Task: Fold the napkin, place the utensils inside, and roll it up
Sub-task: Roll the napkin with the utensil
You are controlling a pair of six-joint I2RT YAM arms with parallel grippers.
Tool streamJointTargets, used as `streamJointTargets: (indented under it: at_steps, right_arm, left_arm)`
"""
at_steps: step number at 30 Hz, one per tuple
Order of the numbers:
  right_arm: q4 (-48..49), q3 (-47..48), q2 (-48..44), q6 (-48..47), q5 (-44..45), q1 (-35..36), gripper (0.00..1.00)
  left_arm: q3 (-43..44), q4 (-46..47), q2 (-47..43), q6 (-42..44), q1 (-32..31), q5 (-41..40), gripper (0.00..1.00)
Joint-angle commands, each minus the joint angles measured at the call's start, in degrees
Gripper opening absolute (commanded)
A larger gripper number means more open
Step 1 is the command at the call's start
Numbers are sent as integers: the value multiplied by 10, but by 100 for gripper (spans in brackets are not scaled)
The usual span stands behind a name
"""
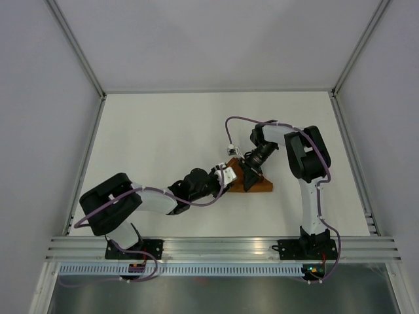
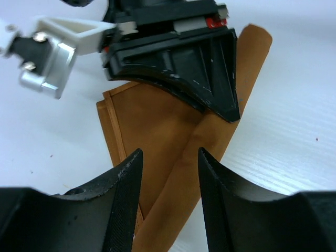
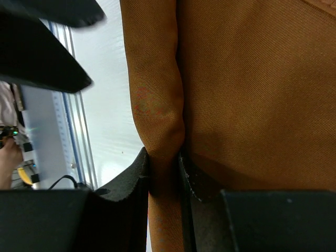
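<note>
The right gripper (image 3: 165, 163) clamps the rolled edge of the rust-orange fabric napkin (image 3: 252, 94); the left gripper (image 2: 169, 153) stands over it, jaws apart.

napkin (image 1: 260, 187) on table (image 1: 163, 137) | left tool (image 2: 169, 155) at its left | right tool (image 3: 164, 157) on its fold

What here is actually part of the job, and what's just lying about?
Part of the job: napkin, partly rolled; right claw pinching the roll; left claw open around it. No cutlery in sight.
Only the setup: table; purple cable; metal rail.
</note>
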Motion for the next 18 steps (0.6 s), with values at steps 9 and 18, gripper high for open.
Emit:
streamJointTargets:
  at_steps: [9, 18]
  right_arm:
    - [47, 24, 70, -24, 88, 3, 0]
    - [43, 32, 76, -22, 91, 2, 0]
  left_arm:
    - [66, -57, 96, 142, -66, -11, 64]
    - [105, -87, 147, 170, -70, -23, 62]
